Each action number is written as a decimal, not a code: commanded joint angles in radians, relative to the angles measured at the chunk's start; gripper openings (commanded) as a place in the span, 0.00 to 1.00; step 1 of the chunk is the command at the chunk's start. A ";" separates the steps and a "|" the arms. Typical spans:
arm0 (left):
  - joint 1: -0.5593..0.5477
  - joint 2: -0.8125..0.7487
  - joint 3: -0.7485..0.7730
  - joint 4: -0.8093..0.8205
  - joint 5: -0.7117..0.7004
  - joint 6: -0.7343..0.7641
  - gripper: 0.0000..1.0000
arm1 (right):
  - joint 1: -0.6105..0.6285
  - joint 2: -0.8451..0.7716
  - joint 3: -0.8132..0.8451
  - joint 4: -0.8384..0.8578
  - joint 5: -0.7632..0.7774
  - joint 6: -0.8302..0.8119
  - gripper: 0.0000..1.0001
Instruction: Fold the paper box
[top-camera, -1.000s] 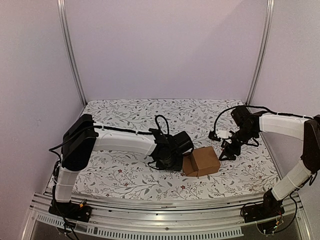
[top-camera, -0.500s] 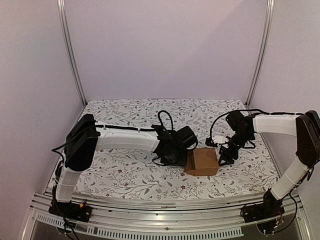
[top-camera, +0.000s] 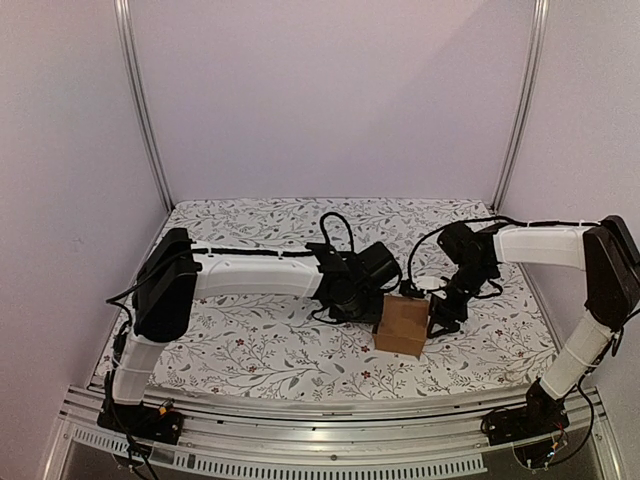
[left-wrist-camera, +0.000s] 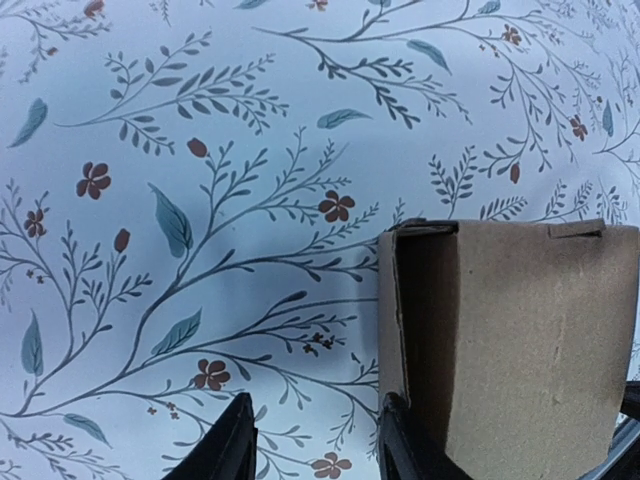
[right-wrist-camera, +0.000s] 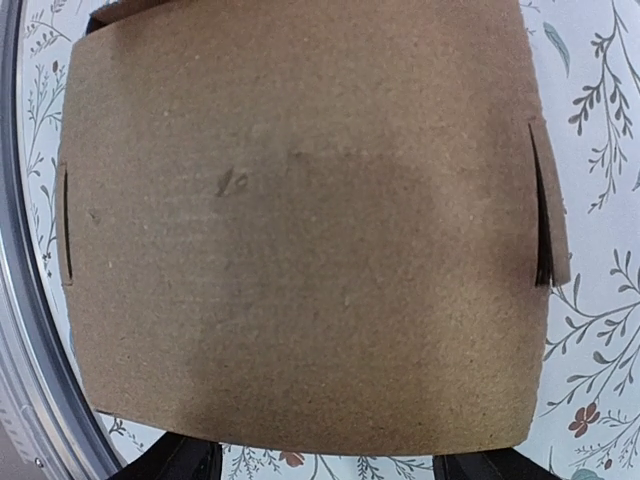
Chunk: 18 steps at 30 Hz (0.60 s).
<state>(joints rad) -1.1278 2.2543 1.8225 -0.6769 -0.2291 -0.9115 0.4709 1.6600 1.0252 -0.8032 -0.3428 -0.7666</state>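
Though only the overhead view shows the whole paper box, wrist views show the left tool released, one finger touching the box's open end; right tool partly open, grip unclear

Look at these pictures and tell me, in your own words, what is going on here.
Two grippers are working on a brown paper box on a flower-patterned table. The box is already folded into a block, one side open toward the left gripper, whose open fingers sit at that opening. The right gripper faces the opposite side, jaws partly open. Neither clearly grips the box.
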 joint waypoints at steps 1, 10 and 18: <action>-0.030 0.014 0.021 0.058 0.053 0.005 0.42 | 0.019 0.021 0.054 0.046 -0.110 0.069 0.70; -0.060 0.048 0.084 0.045 0.064 0.050 0.41 | 0.063 0.115 0.094 0.040 -0.052 0.117 0.70; -0.004 -0.108 -0.096 -0.045 -0.059 0.102 0.42 | 0.038 0.083 0.062 0.040 -0.015 0.098 0.70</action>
<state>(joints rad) -1.1324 2.2402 1.8000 -0.7078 -0.2630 -0.8566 0.5056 1.7630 1.0798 -0.8307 -0.3408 -0.6769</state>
